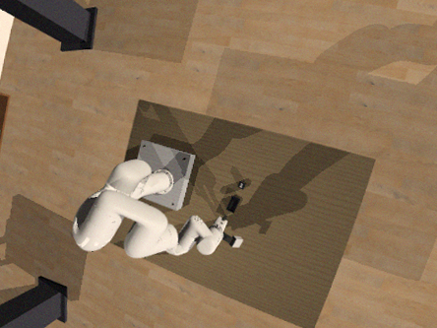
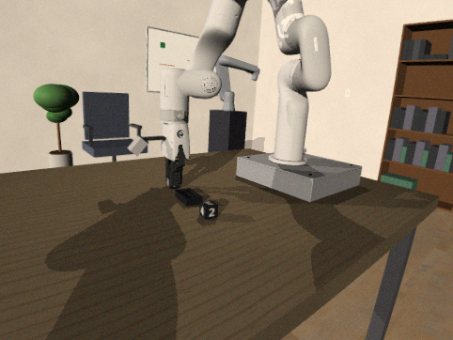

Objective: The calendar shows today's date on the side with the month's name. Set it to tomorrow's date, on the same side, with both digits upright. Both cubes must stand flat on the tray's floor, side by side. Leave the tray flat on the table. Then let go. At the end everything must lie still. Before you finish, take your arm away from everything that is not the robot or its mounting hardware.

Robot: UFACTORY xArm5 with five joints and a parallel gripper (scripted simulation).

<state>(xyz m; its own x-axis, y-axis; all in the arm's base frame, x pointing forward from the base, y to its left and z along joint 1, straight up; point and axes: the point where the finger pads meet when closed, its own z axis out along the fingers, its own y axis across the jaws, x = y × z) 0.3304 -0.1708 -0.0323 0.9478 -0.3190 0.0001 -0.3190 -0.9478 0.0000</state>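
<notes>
A small black tray (image 2: 187,196) lies flat on the dark wooden table; it also shows in the top view (image 1: 234,203). A black cube (image 2: 209,210) with a white 2 on its front stands on the table just outside the tray's near end, and shows in the top view (image 1: 242,184). My gripper (image 2: 173,177) points straight down at the tray's far end, shut on a second dark cube (image 2: 168,179) held just above the table. Its digits are too dark to read. In the top view my gripper (image 1: 222,220) is mostly hidden under the wrist.
The robot's grey base block (image 2: 301,176) stands to the right of the tray. A small white box (image 2: 136,146) sticks out sideways from the wrist. The table's right edge (image 2: 413,211) is near the base. A bookshelf (image 2: 423,108) stands beyond it.
</notes>
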